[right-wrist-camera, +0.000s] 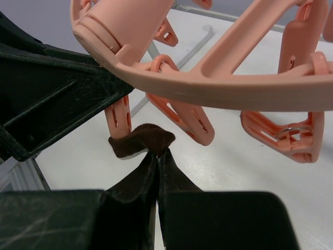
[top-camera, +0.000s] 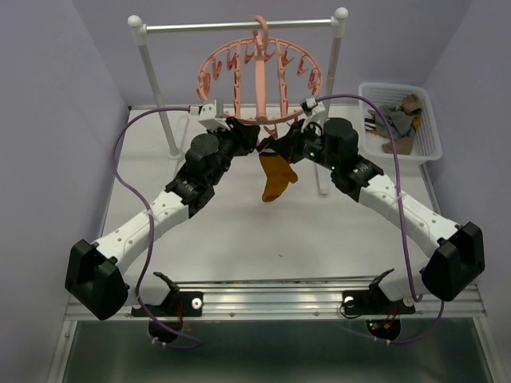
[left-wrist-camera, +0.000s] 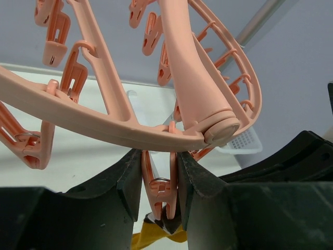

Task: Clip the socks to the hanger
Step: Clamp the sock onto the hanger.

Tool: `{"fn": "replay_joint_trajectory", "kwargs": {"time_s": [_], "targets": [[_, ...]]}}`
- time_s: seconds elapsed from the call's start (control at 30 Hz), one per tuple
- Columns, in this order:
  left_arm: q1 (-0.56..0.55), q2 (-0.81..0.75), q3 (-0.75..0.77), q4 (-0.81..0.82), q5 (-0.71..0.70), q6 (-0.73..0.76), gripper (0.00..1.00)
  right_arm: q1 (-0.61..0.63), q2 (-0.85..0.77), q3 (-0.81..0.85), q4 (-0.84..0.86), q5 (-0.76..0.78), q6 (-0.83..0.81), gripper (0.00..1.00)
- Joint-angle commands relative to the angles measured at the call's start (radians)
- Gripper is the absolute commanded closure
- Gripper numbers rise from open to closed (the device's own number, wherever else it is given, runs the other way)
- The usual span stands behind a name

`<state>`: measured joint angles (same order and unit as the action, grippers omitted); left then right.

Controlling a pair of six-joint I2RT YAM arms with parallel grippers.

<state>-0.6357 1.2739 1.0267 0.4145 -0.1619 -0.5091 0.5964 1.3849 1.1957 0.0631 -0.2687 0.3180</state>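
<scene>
While my left gripper [left-wrist-camera: 157,160] squeezes one clip [left-wrist-camera: 156,194] on the near rim of the hanger [top-camera: 260,80], my right gripper [right-wrist-camera: 158,159] brings the sock [top-camera: 275,182] up beneath it. The left fingers are narrowed onto the clip's two sides. I judge that pinch is there to spread the clip's mouth so the fabric can go in. The right fingers are pressed together on the sock's dark brown cuff [right-wrist-camera: 140,139], and the mustard foot hangs free below, between the two arms and off the table [top-camera: 239,239]. Gripping it by the cuff leaves a folded edge sticking up, which is the part I want between the clip's teeth.

From the right wrist view the cuff sits just beside the lower end of the clip. I cannot tell whether it is inside the mouth yet. From the left wrist view a bit of dark cuff and yellow fabric shows right under the clip.

Room is tight. Both grippers crowd the same spot under the ring, and neighbouring clips dangle close on either side. The hanger hangs from a rail [top-camera: 239,26] by its hook, so it may swing if I push. More socks [top-camera: 397,120] wait in the basket [top-camera: 433,128] at the right, well apart.
</scene>
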Motion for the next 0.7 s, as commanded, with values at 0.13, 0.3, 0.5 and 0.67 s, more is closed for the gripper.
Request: {"fn": "replay_joint_trajectory", "kwargs": {"time_s": [0.13, 0.3, 0.5, 0.67], "targets": [[-0.004, -0.041, -0.01, 0.081, 0.009, 0.035, 1.0, 0.006, 0.032, 0.08, 0.078, -0.107, 0.05, 0.99], [-0.004, -0.036, -0.014, 0.092, -0.021, 0.032, 1.0, 0.006, 0.037, 0.077, 0.087, -0.17, 0.084, 0.99], [-0.004, -0.036, -0.025, 0.112, -0.015, 0.05, 1.0, 0.016, 0.025, 0.079, 0.087, -0.159, 0.128, 0.99], [-0.002, -0.048, -0.046, 0.138, 0.027, 0.063, 1.0, 0.016, 0.045, 0.099, 0.064, -0.097, 0.142, 0.99]]}}
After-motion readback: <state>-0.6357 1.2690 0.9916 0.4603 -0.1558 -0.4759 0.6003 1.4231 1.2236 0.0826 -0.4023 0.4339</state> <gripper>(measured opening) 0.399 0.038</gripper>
